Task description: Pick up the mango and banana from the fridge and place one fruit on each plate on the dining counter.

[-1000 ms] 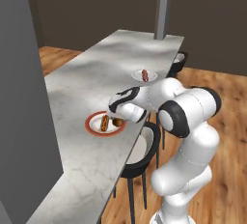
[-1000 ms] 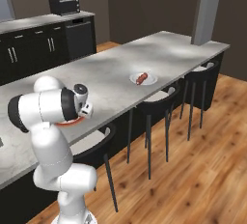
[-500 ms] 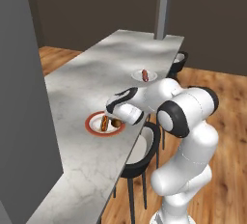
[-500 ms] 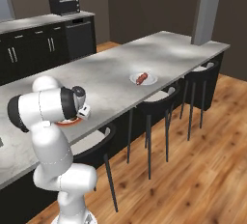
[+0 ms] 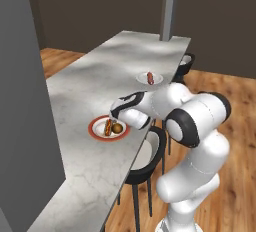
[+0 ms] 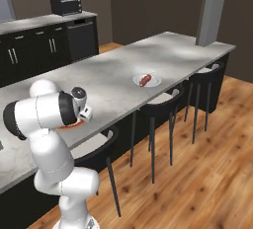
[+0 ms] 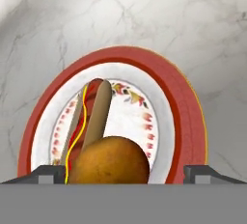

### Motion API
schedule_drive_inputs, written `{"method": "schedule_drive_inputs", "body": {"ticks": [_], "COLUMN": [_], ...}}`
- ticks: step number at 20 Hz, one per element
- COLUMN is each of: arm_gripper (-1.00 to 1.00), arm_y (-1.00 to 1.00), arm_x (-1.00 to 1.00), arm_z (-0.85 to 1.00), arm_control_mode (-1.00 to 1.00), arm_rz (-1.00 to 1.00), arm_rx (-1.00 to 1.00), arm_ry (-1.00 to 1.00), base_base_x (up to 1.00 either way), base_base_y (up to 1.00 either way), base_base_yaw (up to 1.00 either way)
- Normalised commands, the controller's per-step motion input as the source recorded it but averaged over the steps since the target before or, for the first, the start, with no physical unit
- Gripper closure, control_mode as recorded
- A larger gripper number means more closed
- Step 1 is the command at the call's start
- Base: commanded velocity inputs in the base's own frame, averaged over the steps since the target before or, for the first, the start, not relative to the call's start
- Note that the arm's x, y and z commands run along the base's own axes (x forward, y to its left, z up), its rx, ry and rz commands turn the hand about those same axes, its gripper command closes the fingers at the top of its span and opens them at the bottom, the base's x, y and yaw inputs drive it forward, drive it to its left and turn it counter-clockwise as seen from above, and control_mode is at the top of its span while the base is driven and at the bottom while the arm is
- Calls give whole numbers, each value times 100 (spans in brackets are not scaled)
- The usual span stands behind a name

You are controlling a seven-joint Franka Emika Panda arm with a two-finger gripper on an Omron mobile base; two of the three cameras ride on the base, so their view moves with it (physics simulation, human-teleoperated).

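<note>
Hot dog (image 7: 87, 121) in bun; black stools (image 6: 163, 99); toaster oven (image 6: 65, 5) on dark cabinets (image 6: 34, 48).

Dining counter (image 5: 90, 76) polished marbled stone; floor (image 6: 207, 149) glossy wood.

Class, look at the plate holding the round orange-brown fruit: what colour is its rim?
Broad red rim on the round white plate under the round orange-brown mango; clearest in the hand view.

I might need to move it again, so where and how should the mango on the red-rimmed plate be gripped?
Grip the mango across its round middle, coming straight down from above. It sits beside the hot dog on the red-rimmed plate, so set the fingers to clear the bun. The open end effector already straddles it.
</note>
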Motion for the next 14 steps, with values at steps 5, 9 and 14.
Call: {"method": "schedule_drive_inputs", "body": {"ticks": [5,9,14], "arm_gripper": [-100,-100,-100], "arm_y": [0,0,1], "arm_x": [-27,-60,-65], "arm_z": [67,52,54], "arm_control_mode": [-100,-100,-100], "arm_rz": [7,24,29], "arm_rx": [-6,-15,-15], "arm_ry": [-4,-7,-1], "base_base_x": [0,0,0], "base_base_y": [0,0,0], "base_base_yaw": [0,0,0]}}
